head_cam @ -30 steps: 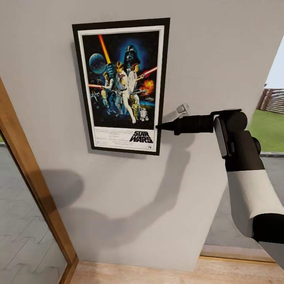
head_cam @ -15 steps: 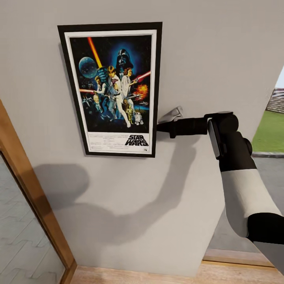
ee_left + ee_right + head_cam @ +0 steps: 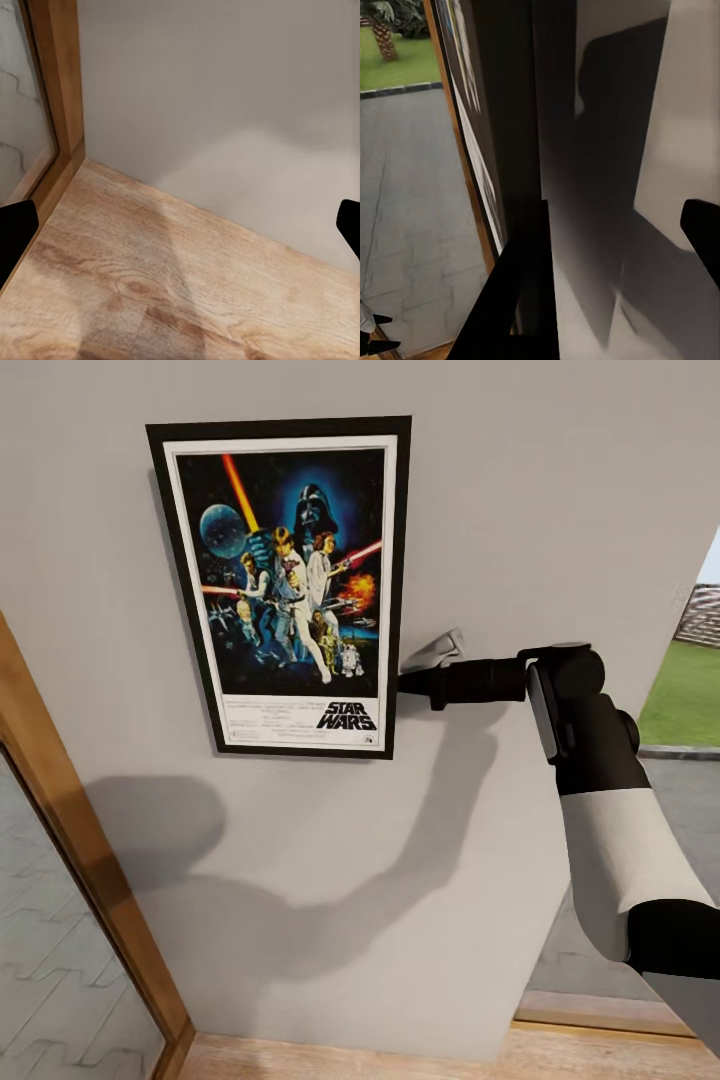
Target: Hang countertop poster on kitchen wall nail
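Head view: the poster (image 3: 285,585) is upright at your right pincer, standing off the grey wall (image 3: 560,510), its "STAR WARS" logo near the lower edge. Your right arm (image 3: 610,830) reaches in from the right at the height of the poster's lower third. Your right pincer (image 3: 412,672) meets the frame's right edge: the dark finger (image 3: 450,682) points straight at the frame and touches it, while the pale grey mount on the pincer angles up beside it, close to the wall. The two fingers stand apart, one each side of the frame's edge; whether they press on the poster cannot be told from here. The arm casts a broad shadow (image 3: 400,860) down the wall below the poster.

Right wrist view: the poster's edge (image 3: 476,142) runs steeply through the picture, seen almost edge-on and off the wall, with one dark finger (image 3: 521,300) in front of it and the other finger (image 3: 705,232) well apart on the wall side.

Left wrist view: your left pincer (image 3: 180,225) hangs with fingertips spread wide, holding nothing, above the wooden floor (image 3: 172,285) near a wooden door frame (image 3: 64,82) and the foot of the wall.

Head view, margins: a wooden frame (image 3: 90,880) with glass at lower left; grass (image 3: 685,700) outdoors at right.
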